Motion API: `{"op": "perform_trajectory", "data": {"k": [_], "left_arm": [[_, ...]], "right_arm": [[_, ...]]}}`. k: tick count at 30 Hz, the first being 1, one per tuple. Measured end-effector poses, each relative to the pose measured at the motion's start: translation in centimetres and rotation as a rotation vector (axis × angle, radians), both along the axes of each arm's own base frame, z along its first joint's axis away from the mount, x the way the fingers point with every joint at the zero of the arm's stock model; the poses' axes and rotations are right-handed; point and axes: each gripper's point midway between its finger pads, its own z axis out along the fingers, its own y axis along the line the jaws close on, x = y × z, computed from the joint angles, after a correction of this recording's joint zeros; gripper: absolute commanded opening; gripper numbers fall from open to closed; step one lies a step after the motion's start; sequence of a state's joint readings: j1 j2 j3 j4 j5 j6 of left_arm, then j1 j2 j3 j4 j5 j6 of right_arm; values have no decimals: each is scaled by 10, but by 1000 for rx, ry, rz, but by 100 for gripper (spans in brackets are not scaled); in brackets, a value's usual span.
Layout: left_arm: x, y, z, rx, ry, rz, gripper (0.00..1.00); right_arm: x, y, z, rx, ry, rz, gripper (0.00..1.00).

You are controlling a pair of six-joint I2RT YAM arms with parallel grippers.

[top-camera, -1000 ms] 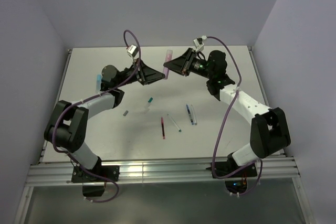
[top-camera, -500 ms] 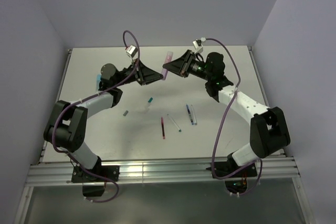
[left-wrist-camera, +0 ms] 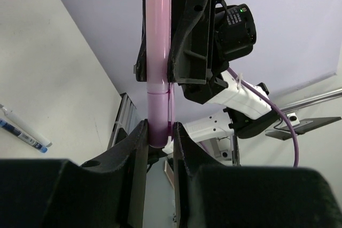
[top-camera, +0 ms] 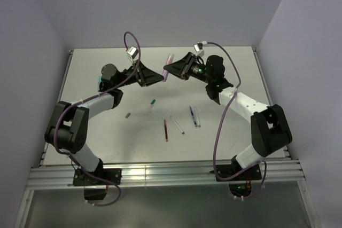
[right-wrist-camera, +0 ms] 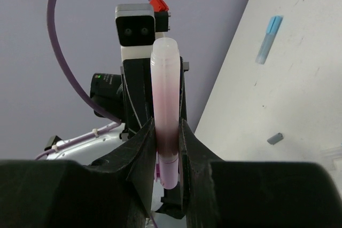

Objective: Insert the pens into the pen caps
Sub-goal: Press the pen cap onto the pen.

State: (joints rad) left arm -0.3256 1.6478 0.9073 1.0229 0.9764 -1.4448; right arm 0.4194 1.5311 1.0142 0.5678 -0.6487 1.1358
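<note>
Overhead, over the surface (top-camera: pixel 133 145) by the middle of its far edge, the left pincer (top-camera: pixel 162 76) and right pincer (top-camera: pixel 167 69) meet. Each is nearly closed and clamped on one pink pen (top-camera: pixel 169 62), the left at its end, the right on its barrel. Nearer the middle lie a red pen (top-camera: pixel 165 130), a dark blue pen (top-camera: pixel 191 116), a teal cap (top-camera: pixel 153 101) and a grey cap (top-camera: pixel 127 115).

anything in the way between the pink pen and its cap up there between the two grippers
Nothing visible. The pink pen, clamped in the right gripper, meets the pink cap in the left gripper at a seam, in mid-air above the table.
</note>
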Motion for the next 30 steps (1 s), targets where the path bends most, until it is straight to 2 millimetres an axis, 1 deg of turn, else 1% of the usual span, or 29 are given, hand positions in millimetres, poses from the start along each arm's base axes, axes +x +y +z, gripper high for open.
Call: {"op": "perform_trajectory", "data": {"k": [3, 4, 6, 7, 9, 10, 15, 16, 17, 19, 20, 23, 26, 30], "left_arm": [[2, 1, -4, 8, 21, 3, 0], [3, 2, -4, 10, 27, 5, 2], [4, 3, -7, 15, 42, 6, 7], [4, 4, -9, 20, 53, 7, 13], [6, 5, -12, 28, 72, 11, 18], [7, 6, -14, 33, 87, 14, 22], [12, 9, -24, 57, 144, 32, 36], [21, 10, -23, 50, 146, 77, 38], [22, 11, -24, 53, 150, 76, 39], [27, 17, -25, 55, 152, 96, 45], [31, 19, -27, 56, 158, 120, 47], [43, 24, -28, 58, 159, 181, 50], [47, 25, -32, 69, 170, 198, 54], [49, 27, -38, 88, 170, 211, 57]], "right_arm": [[2, 1, -5, 21, 40, -2, 0], [3, 2, -7, 25, 52, -2, 0], [4, 3, -9, 33, 70, -3, 0], [5, 3, -12, 36, 81, -2, 0], [7, 4, -16, 42, 106, -2, 0], [8, 5, -20, 44, 121, -2, 0], [12, 9, -32, 57, 184, 4, 0], [4, 12, -34, 51, 196, 47, 0], [-3, 18, -39, 45, 212, 70, 0], [-6, 21, -45, 40, 231, 86, 0], [-9, 22, -48, 36, 246, 107, 0], [-26, 30, -58, 24, 295, 198, 0], [-34, 34, -61, 24, 324, 243, 0], [-36, 31, -62, 31, 350, 263, 0]]}}
